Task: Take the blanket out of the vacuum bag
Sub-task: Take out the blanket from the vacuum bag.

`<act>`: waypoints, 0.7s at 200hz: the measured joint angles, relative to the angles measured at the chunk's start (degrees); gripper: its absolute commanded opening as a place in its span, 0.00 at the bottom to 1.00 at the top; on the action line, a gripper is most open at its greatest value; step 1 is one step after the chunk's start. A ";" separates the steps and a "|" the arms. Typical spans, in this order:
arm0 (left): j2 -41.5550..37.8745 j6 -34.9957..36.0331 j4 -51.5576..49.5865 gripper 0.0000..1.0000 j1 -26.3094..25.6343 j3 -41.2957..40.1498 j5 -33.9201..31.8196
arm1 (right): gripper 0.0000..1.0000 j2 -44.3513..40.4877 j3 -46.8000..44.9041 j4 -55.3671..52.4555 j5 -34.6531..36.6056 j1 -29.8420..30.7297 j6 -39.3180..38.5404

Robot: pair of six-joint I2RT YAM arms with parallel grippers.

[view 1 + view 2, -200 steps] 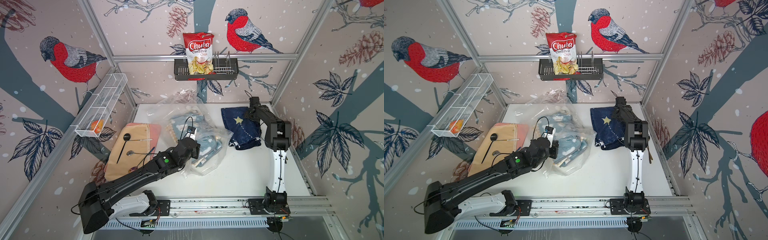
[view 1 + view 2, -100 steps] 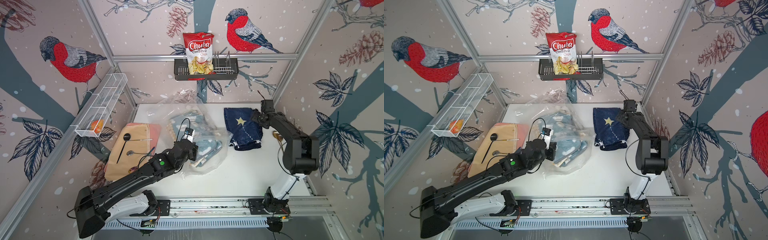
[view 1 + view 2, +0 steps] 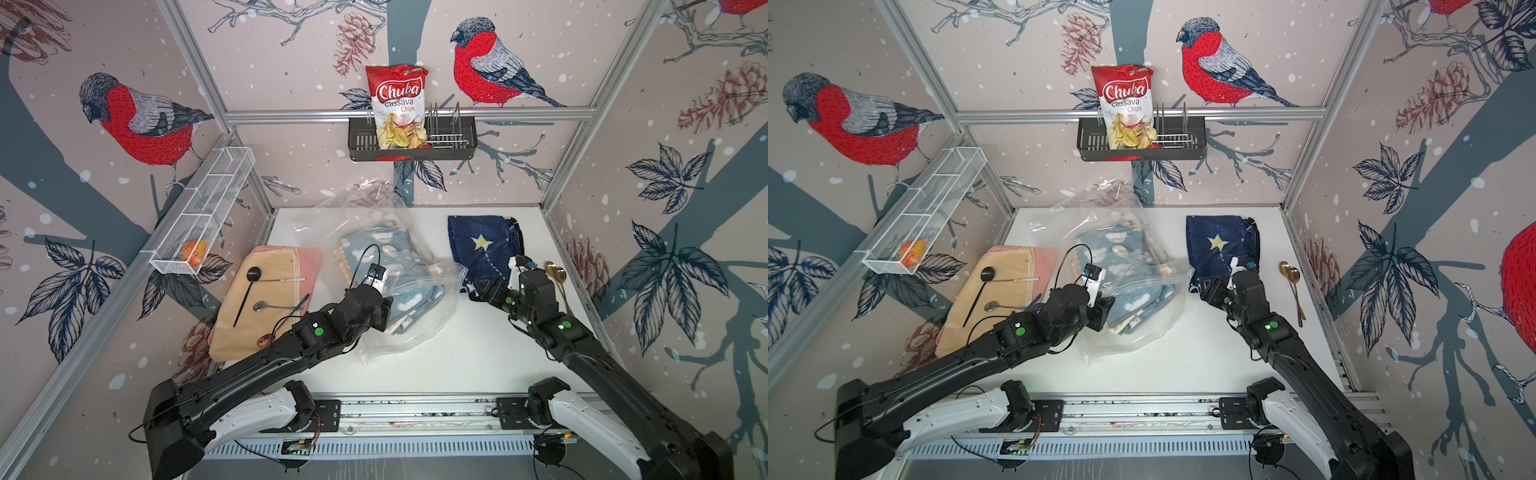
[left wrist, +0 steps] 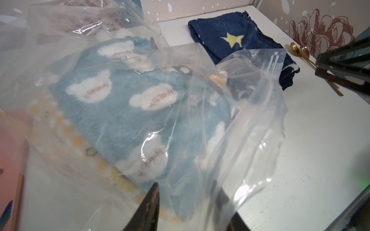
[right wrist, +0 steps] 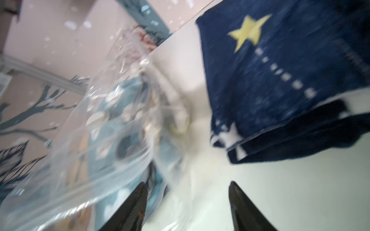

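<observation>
Blanket (image 3: 384,266) first: light blue fleece with white bear-shaped clouds, it lies folded inside the vacuum bag (image 3: 419,328), the clear crinkly plastic sack spread over the middle of the white surface (image 3: 457,361). The bag's zip-seal edge (image 4: 268,84) points toward my right side, and loose film bunches up against the back wall.

My left gripper (image 4: 186,208) sits at the bag's near-left side with its jaws parted; in the left wrist view the film drapes over one finger and the blanket shows between them, though I cannot tell whether they pinch anything. My right gripper (image 5: 188,202) has its jaws wide open and empty, well above bare surface between the bag's mouth and a folded navy blanket with a yellow star (image 3: 484,245).

Two gold spoons (image 3: 557,276) lie by the right wall. A peach cushion (image 3: 266,299) carrying dark spoons rests along the left. On the back wall, a Chuba cassava chips bag (image 3: 397,106) stands in a black rack (image 3: 411,143).
</observation>
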 measured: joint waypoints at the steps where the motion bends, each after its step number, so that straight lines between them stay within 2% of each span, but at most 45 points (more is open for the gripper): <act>1: -0.04 0.00 0.00 0.49 0.00 -0.07 0.02 | 0.56 -0.66 -0.46 -0.04 0.11 0.74 0.37; 28: 0.00 -0.85 -0.02 0.50 0.00 -1.01 0.50 | 0.39 -8.13 -6.82 0.52 2.99 13.20 7.76; 38: 0.44 -0.92 0.04 0.46 0.00 -1.29 1.20 | 0.34 -9.29 -8.37 1.36 5.22 18.45 10.32; 50: 1.33 -1.07 0.04 0.37 0.00 -1.64 1.55 | 0.31 -8.87 -9.40 2.51 8.46 24.65 13.35; 68: 2.89 -1.49 0.04 0.16 0.00 -1.79 1.79 | 0.29 -5.46 -9.62 4.35 12.39 31.95 16.22; 84: 4.04 -2.14 -0.11 0.00 0.00 -1.40 2.82 | 0.29 -1.75 -9.27 5.70 14.93 35.19 17.92; 140: 1.53 -6.99 5.05 0.00 0.00 -5.90 4.48 | 0.31 4.24 -13.79 19.10 18.91 39.82 22.84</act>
